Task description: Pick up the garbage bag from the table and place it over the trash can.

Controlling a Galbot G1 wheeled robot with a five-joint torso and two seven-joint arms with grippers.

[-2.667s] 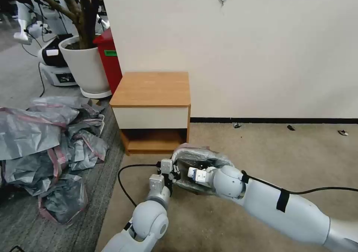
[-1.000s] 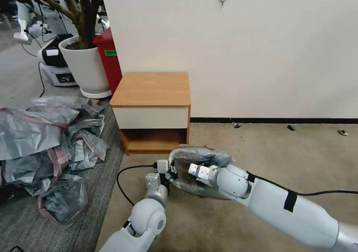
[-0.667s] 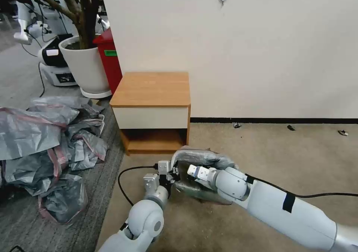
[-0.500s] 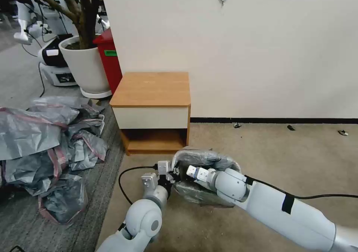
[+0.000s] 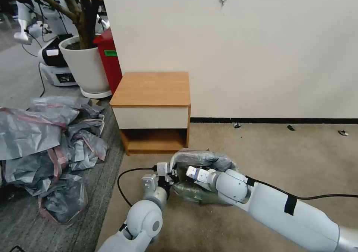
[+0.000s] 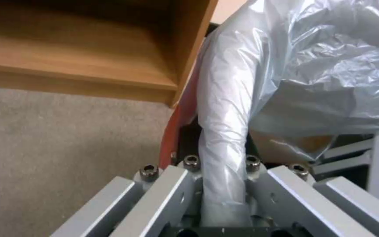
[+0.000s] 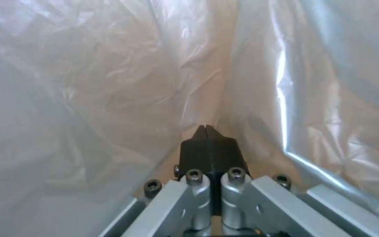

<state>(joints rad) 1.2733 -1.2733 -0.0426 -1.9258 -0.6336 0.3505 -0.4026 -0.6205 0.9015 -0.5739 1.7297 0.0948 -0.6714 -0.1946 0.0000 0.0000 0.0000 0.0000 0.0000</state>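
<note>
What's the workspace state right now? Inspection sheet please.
Surface: table top bare; carpet floor.
Job's things: garbage bag held up by the grippers before the table.
Clutter: heap of grey bags at left.
Grippers: left gripper shut on the bag's rim; right gripper shut, inside the bag.
Cables: black cable on the floor.
Surroundings: plant pot, red bin, wall.

Even indoor light, soft shadows, glare on wrinkled plastic.
</note>
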